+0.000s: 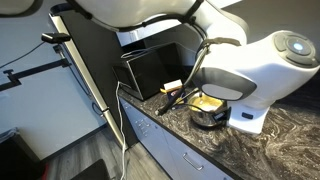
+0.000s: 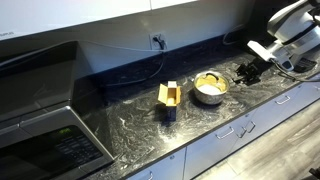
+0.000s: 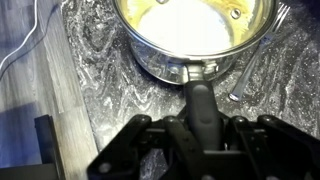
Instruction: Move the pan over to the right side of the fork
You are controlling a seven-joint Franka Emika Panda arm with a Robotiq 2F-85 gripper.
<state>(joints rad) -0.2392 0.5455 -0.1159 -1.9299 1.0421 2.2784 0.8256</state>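
One small steel pan (image 3: 185, 40), yellow inside, sits on the dark marbled desk (image 2: 120, 125), its short dark handle (image 3: 200, 95) running straight into the robot's hand (image 3: 200, 128). The fingers are closed on the handle's end (the wrist camera shows it best). A fork (image 3: 258, 50) lies on the desk just beside the pan's rim, with its tines toward the top of the wrist view. In an exterior view, a little blue-and-yellow box (image 2: 169, 97) stands with its flap up near the pan but apart from it, on the side away from the hand. A dark microwave (image 2: 45, 135) sits on the same desk, well apart from the pan.
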